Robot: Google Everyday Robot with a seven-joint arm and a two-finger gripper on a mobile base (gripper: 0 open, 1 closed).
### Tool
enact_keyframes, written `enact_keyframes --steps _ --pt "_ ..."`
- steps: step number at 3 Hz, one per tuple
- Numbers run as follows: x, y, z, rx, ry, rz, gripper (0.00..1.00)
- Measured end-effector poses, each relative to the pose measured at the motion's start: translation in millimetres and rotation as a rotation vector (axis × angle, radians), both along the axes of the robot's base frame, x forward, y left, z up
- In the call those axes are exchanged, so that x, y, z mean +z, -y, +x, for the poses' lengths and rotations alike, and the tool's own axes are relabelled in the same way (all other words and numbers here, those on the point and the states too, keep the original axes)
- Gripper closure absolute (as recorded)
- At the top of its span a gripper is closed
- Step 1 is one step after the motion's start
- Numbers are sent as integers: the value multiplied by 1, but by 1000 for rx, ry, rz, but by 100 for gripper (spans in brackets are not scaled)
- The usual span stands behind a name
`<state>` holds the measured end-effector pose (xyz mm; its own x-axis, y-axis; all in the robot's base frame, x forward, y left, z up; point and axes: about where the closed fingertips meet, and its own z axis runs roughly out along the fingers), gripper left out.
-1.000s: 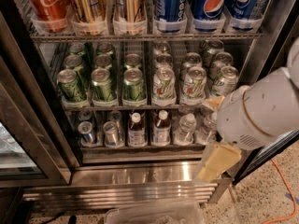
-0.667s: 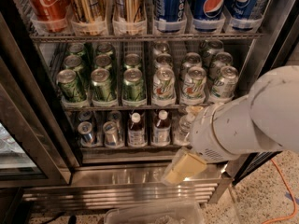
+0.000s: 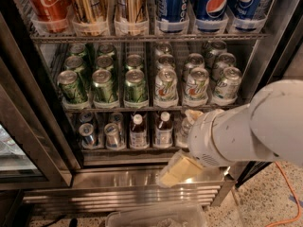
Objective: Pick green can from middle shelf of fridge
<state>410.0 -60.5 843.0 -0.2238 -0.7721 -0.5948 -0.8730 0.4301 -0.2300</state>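
Note:
The fridge (image 3: pixel 142 186) stands open in front of me. Its middle shelf (image 3: pixel 142 109) holds three lanes of dark green cans on the left, with front cans (image 3: pixel 104 85) side by side. My gripper (image 3: pixel 176 170) is at the end of the white arm (image 3: pixel 246 126), which reaches in from the right. It hangs low in front of the fridge's steel base, below and to the right of the green cans and apart from them. It holds nothing that I can see.
White cans (image 3: pixel 196 85) fill the right lanes of the middle shelf. Red, gold and blue cans (image 3: pixel 213 6) stand on the rack above. Small bottles (image 3: pixel 138 131) stand on the rack below. A glass door (image 3: pixel 19 145) stands at the left. A clear bin (image 3: pixel 156 216) lies on the floor, and an orange cable (image 3: pixel 289 188) at the right.
The arm has swung left across the lower right of the fridge. The gripper has moved left in front of the steel base. The cans have not moved.

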Motion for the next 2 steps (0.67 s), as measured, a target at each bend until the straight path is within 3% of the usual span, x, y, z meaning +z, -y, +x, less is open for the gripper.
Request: enact_keyframes --steps 2 --pt "-4 -55 27 -12 133 195 0"
